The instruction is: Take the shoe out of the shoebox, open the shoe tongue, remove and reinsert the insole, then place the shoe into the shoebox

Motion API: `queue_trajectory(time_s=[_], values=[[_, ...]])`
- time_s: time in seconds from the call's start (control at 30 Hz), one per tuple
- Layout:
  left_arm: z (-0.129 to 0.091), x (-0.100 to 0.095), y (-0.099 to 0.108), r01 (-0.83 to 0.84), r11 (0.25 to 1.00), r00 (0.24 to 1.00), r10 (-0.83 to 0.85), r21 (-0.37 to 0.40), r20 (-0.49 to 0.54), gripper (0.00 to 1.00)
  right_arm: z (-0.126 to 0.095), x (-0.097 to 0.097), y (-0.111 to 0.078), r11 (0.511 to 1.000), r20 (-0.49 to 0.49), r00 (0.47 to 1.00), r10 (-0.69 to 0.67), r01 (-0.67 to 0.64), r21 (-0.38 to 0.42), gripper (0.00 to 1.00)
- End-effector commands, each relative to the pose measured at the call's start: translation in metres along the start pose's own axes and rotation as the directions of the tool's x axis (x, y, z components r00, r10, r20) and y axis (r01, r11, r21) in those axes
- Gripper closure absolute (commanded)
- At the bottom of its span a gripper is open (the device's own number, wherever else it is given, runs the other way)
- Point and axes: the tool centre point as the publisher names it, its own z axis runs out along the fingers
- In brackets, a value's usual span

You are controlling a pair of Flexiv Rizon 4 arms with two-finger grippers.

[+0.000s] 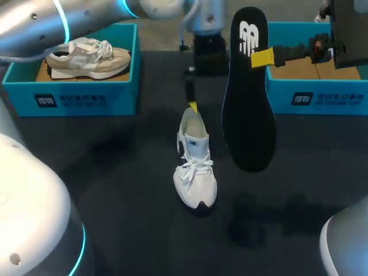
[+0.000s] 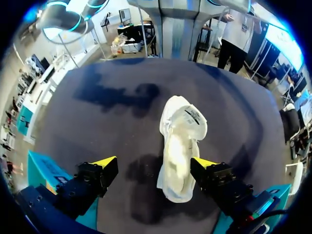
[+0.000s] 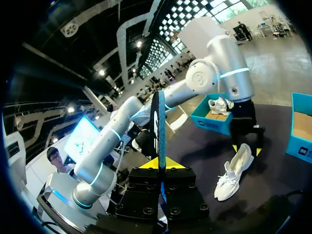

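Black insole (image 1: 248,103) pinched in right gripper (image 1: 263,57), left gripper (image 2: 155,163) wide above white shoe (image 2: 178,151), dark table (image 1: 115,172)

black table (image 1: 115,172) | beige sneaker (image 1: 89,58) in teal box (image 1: 123,95), far left

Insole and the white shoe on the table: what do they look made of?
Black flat insole: probably foam under matte fabric; no shine, hangs flat. White lace-up shoe: likely soft matte textile or mesh upper, woven laces; tongue bent open.
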Motion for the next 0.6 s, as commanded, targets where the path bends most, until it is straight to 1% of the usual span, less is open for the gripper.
queue_trajectory(time_s=[0.03, 0.07, 0.17, 0.23, 0.6], values=[[-0.013, 0.011, -0.006, -0.031, 0.999, 0.976, 0.032, -0.007, 0.218, 0.0, 0.004, -0.001, 0.003, 1.0, 0.0, 1.0, 0.001, -0.001, 0.004, 1.0], [-0.018, 0.011, -0.008, -0.053, 0.999, 0.969, 0.051, 0.005, 0.242, 0.0, 0.004, -0.001, 0.003, 1.0, 0.0, 1.0, 0.001, -0.001, 0.004, 1.0], [-0.028, 0.011, -0.014, -0.112, 0.994, 0.951, 0.107, 0.001, 0.289, 0.0, 0.004, -0.001, 0.003, 1.0, 0.0, 1.0, 0.001, -0.001, 0.004, 1.0], [-0.034, 0.012, -0.02, -0.142, 0.99, 0.944, 0.138, -0.006, 0.299, 0.0, 0.004, -0.001, 0.003, 1.0, 0.0, 1.0, 0.001, -0.001, 0.004, 1.0], [-0.034, 0.012, -0.02, -0.142, 0.99, 0.944, 0.138, -0.006, 0.299, 0.0, 0.004, -0.001, 0.003, 1.0, 0.0, 1.0, 0.001, -0.001, 0.004, 1.0]])
